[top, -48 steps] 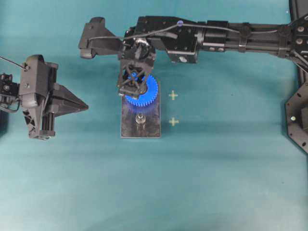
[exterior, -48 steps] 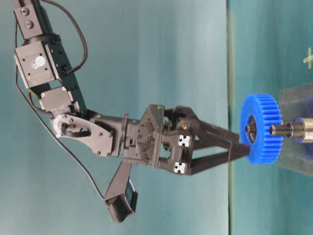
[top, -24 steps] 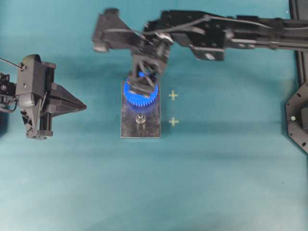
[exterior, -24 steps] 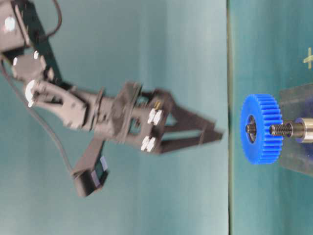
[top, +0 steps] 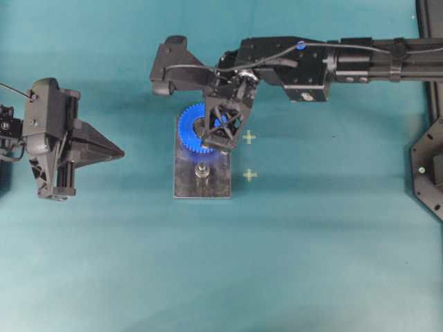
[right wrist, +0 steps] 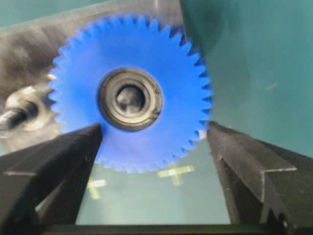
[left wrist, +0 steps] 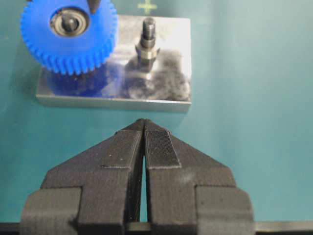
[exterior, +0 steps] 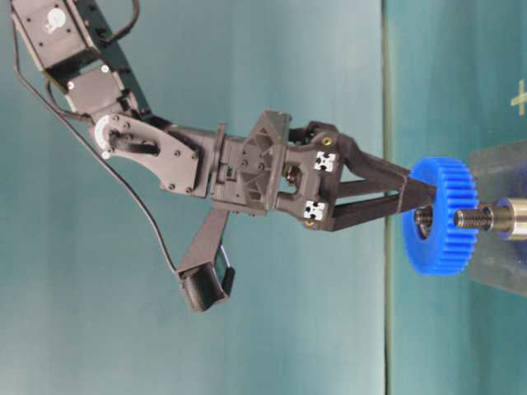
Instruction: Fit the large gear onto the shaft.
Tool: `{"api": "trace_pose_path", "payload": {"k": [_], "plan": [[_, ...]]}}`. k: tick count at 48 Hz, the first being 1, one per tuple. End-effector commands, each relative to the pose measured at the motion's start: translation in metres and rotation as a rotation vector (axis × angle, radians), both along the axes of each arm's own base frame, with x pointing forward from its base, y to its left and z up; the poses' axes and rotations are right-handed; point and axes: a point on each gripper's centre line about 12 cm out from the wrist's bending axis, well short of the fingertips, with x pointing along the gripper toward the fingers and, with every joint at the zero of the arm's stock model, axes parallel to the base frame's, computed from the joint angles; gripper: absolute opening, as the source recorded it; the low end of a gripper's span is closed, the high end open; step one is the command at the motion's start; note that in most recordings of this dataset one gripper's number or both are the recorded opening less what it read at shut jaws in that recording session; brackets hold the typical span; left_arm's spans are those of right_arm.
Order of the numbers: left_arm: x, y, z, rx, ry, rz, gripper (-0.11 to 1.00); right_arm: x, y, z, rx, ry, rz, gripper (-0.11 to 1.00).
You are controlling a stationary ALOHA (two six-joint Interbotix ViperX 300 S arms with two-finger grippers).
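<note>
I had the right gripper spread wide, straddling the bright blue toothed plastic gear without gripping it; the gear sat on its steel peg on the grey metal plate, apparently seated. The left gripper was closed, idle.

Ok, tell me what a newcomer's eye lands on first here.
The bright blue large gear stands out, seated on a peg at the far end of the grey base plate. The right end effector hangs open just above it, fingers either side. Beside the gear, the second peg stands bare.
</note>
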Motion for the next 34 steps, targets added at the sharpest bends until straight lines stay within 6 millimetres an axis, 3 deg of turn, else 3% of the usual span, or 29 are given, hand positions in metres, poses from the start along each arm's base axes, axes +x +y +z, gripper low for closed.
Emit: {"api": "trace_pose_path", "payload": {"k": [1, 11, 20, 28, 34], "plan": [[0.004, 0.0, 0.009, -0.001, -0.032, 0.001, 0.0, 0.0, -0.001, 0.004, -0.008, -0.018, 0.003, 0.92], [0.004, 0.0, 0.01, -0.001, -0.034, -0.001, 0.0, 0.003, -0.002, 0.017, -0.014, -0.055, -0.005, 0.92], [0.003, 0.0, 0.009, -0.001, -0.031, 0.001, 0.0, 0.005, -0.003, 0.042, -0.021, -0.099, -0.006, 0.91], [0.003, 0.0, 0.009, 0.0, -0.032, -0.002, 0.0, -0.007, -0.002, 0.073, -0.037, -0.155, -0.006, 0.91], [0.002, 0.0, 0.007, 0.0, -0.029, 0.0, 0.0, -0.025, -0.001, 0.084, -0.06, -0.187, 0.006, 0.91]]}}
